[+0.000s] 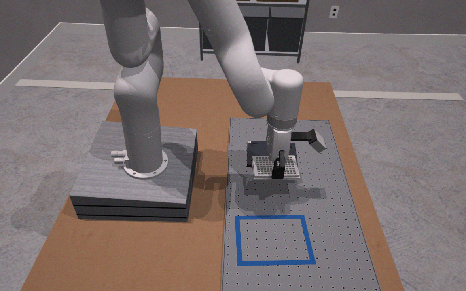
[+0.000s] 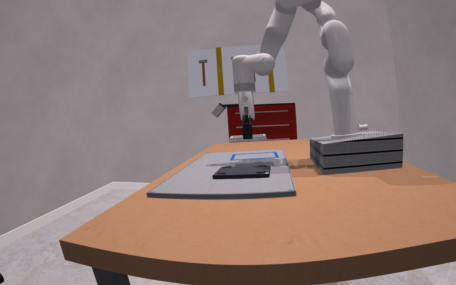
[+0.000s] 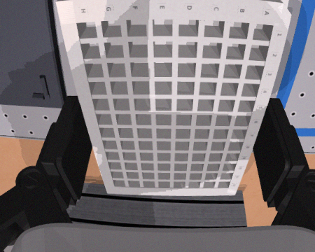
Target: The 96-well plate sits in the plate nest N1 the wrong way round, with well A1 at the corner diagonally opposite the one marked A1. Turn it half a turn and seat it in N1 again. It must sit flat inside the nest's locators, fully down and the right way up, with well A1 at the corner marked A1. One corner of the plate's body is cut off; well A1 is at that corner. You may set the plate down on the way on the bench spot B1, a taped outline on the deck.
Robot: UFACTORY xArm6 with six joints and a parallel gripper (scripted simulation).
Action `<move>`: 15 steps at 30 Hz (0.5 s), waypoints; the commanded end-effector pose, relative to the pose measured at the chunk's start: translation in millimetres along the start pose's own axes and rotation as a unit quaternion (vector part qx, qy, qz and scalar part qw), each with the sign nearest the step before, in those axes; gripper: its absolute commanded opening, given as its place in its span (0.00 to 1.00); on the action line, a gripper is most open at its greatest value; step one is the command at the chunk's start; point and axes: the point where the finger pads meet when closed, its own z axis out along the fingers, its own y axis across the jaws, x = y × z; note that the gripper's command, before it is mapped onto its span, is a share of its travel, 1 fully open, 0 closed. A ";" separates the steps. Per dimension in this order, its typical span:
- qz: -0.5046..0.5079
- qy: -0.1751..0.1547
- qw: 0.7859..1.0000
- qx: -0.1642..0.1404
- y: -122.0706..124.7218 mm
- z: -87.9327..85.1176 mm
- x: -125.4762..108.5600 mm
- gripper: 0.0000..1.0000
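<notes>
- 96-well plate (image 1: 266, 167): white, rectangular, a grid of square wells with a smooth rim; letter labels run along its far short edge in the wrist view, too faint to read surely.
- Plate hangs in the air above the deck between B1 and the plate nest N1 (image 2: 242, 171), well clear of it, level as seen from the exterior view.
- Gripper (image 3: 169, 145): black fingers clamped on the plate's two long sides, standing wide across its breadth.
- Nest: flat, dark, matte slab with small raised locators at its corners; nothing sits in it.
- Nest lies on the deck (image 1: 336, 202), a grey metal sheet dotted with regular holes.
- Bench spot B1 (image 1: 274, 216): a square outline of blue tape, on the deck on the nest's side away from the shelf rack (image 1: 301, 39).
- Deck rests on a smooth wooden table (image 2: 258, 227).
- Beside the nest, off the deck, the arm's foot is bolted to a grey layered block (image 1: 93, 188).
- Top view: plate and wrist cover most of the nest, only its dark far edge peeking out.
- Exterior view alone shows the gap beneath the plate, plus a red drawer cabinet (image 2: 279, 120) and a tool poster (image 2: 204, 71) behind.
- Wrist view alone shows both finger contacts; cut corner not discernible.
</notes>
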 end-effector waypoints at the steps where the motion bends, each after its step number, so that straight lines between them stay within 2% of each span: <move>1: 0.000 0.002 1.000 0.001 15.8 -0.4 -0.1 0.00; 15: 0.000 0.002 1.000 0.001 55.7 1.1 -4.6 0.00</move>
